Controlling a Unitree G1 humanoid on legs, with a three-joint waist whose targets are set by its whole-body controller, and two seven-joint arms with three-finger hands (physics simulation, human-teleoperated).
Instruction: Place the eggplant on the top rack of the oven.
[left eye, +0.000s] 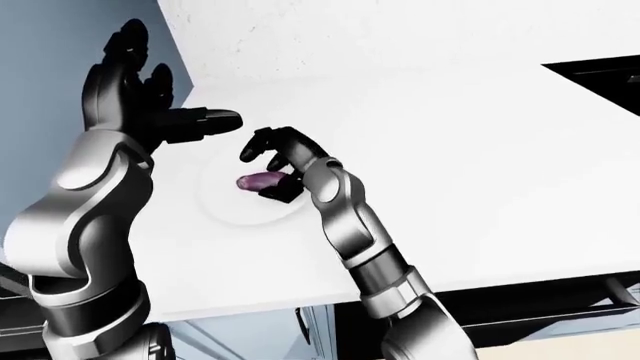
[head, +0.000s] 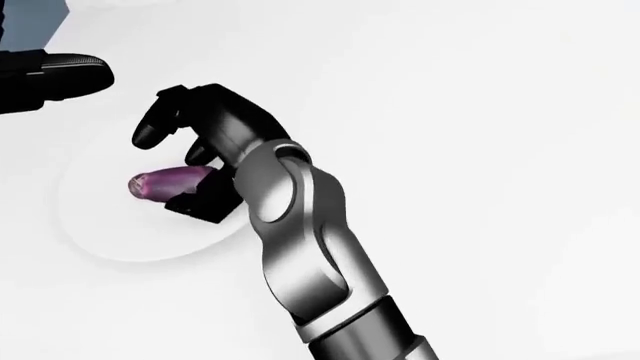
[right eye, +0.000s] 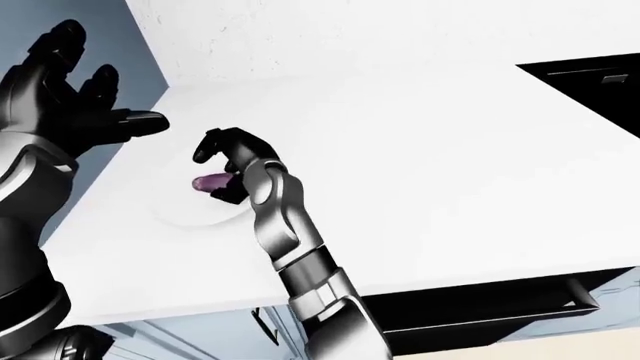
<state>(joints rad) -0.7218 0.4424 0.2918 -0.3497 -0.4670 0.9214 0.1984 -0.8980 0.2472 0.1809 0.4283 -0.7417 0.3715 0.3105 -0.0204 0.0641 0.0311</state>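
A small purple eggplant (head: 162, 182) lies on a round white plate (head: 110, 232) on the white counter. My right hand (head: 185, 161) reaches over the plate from the lower right. Its thumb rests against the eggplant's right end, while its curled fingers (head: 152, 127) arch above without closing round it. The eggplant's right part is hidden behind the hand. My left hand (left eye: 140, 105) is raised at the left of the left-eye view, fingers spread and empty, one finger pointing right above the plate. No oven shows.
The white counter (left eye: 450, 187) stretches right to a black recessed opening (left eye: 600, 75) at the top right. Its near edge runs along the bottom of the eye views, with cabinet fronts (right eye: 480, 315) below. A blue-grey wall (left eye: 50, 45) stands at the left.
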